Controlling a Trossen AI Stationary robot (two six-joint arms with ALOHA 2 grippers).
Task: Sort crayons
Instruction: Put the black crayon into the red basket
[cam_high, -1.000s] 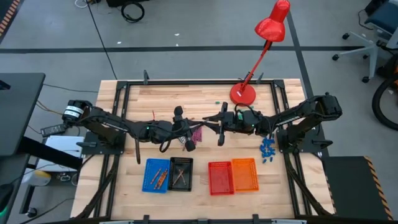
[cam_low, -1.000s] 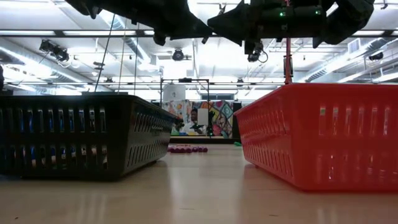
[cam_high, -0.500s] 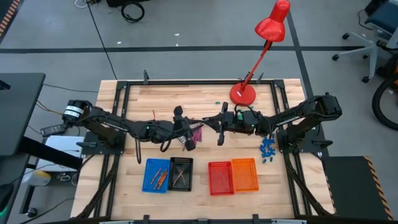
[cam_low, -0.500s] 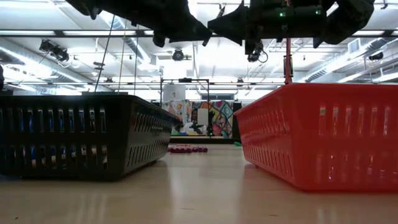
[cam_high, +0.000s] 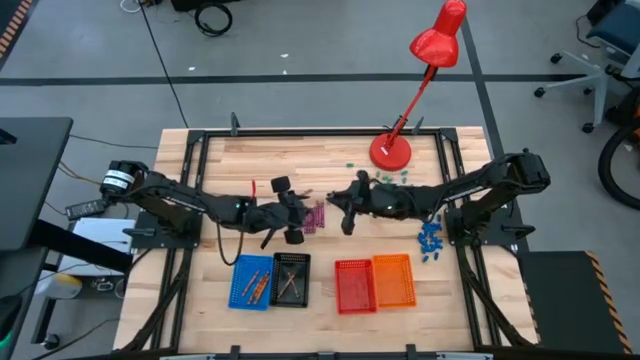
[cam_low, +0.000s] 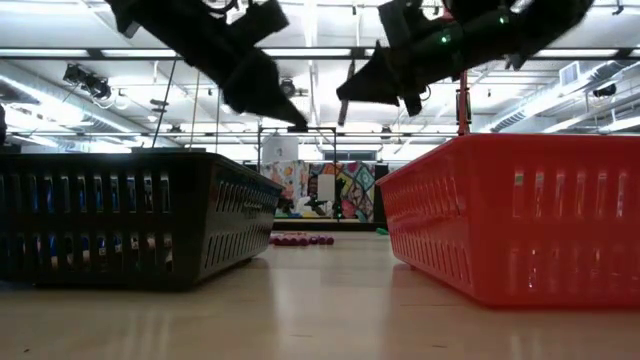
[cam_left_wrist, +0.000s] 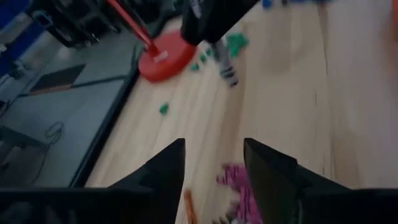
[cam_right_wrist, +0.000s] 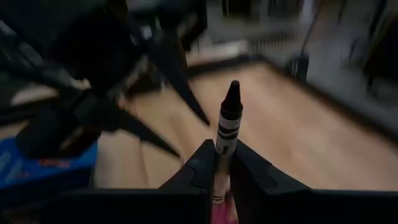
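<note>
Both arms reach toward the middle of the table (cam_high: 240, 150), above a heap of magenta crayons (cam_high: 316, 215) that lies between them. The right gripper (cam_right_wrist: 219, 163) has its fingers clenched on a dark crayon (cam_right_wrist: 228, 121) with a pale wrapper, which stands up between them with its black tip pointing away from the wrist; in the high view this gripper (cam_high: 345, 212) sits just right of the heap. The left gripper (cam_left_wrist: 214, 163) has its fingers spread apart with nothing between them; in the high view it (cam_high: 296, 222) is just left of the heap, and its wrist view shows the magenta crayons (cam_left_wrist: 235, 177) and one orange crayon (cam_left_wrist: 188, 206) on the wood just past its fingers. Nearer the front edge stand four baskets in a row: a blue basket (cam_high: 252, 282) holding orange-brown crayons (cam_high: 258, 285), a black basket (cam_high: 291, 279) holding pale ones (cam_high: 290, 281), a red basket (cam_high: 353, 286) and an orange basket (cam_high: 393, 280). A red lamp (cam_high: 390, 150) stands at the back of the table, with small green bits (cam_high: 389, 176) near its base. A cluster of blue chunks (cam_high: 430, 240) lies toward the right side. In the low view the magenta crayons (cam_low: 300, 240) show far off between the black basket (cam_low: 130, 215) and the red one (cam_low: 520, 215).
</note>
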